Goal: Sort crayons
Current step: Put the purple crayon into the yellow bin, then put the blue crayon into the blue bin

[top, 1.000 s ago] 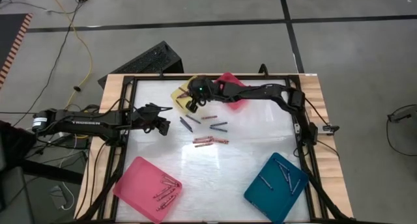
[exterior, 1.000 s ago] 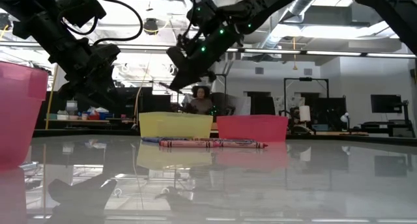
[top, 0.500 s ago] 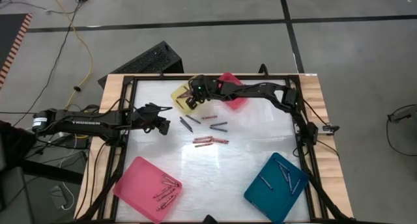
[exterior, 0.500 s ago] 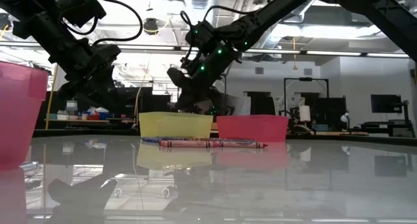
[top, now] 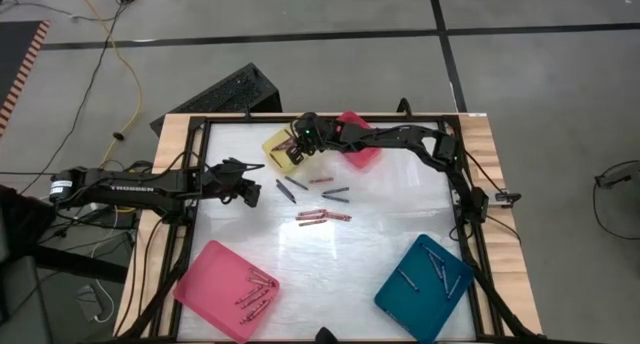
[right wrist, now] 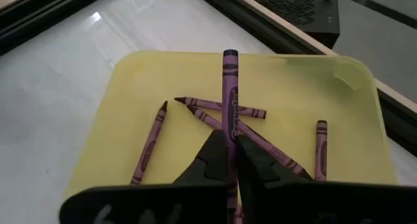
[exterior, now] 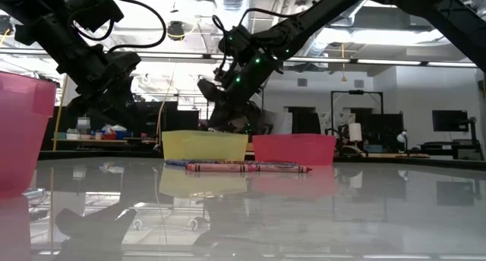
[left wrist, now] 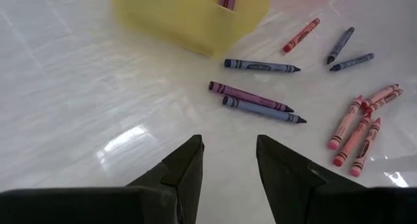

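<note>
White table, far edge: right claw [right wrist: 231, 160] over yellow tray [right wrist: 130, 81], pinching purple crayon [right wrist: 229, 87] pointing straight ahead; left claw [left wrist: 228, 160] spread, waiting.

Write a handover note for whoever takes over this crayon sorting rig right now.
Right pincer: above the yellow tray, a purple crayon between its fingers; release not confirmed.
Left pincer: open, empty, waiting over the table's left side.
Done: purple crayons in the yellow tray, several in the near pink tray and the teal tray.
Left: loose crayons mid-table, reddish and bluish. The far pink tray is partly hidden by the right arm.
</note>
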`<action>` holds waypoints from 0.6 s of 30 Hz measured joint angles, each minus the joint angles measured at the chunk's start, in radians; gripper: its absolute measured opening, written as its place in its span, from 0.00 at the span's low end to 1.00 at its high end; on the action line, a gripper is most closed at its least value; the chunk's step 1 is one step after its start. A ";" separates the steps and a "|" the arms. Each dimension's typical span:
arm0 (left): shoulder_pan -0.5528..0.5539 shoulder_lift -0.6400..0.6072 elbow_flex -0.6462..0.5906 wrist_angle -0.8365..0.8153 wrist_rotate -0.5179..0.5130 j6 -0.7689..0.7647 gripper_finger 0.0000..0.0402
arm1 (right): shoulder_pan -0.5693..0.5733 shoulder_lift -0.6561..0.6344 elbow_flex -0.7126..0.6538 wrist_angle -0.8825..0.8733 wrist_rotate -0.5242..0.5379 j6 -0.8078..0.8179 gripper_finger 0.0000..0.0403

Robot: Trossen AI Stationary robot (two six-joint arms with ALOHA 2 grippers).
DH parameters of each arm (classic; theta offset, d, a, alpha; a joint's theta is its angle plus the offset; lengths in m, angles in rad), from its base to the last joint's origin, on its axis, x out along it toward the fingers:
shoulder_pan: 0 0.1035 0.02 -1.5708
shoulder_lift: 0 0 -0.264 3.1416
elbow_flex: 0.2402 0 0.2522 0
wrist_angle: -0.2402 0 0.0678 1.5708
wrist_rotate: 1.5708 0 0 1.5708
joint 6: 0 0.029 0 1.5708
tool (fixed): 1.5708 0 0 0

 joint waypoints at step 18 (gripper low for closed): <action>0.000 0.000 0.000 -0.001 -0.003 0.007 0.33 | 0.000 -0.001 0.011 0.003 -0.204 0.007 0.19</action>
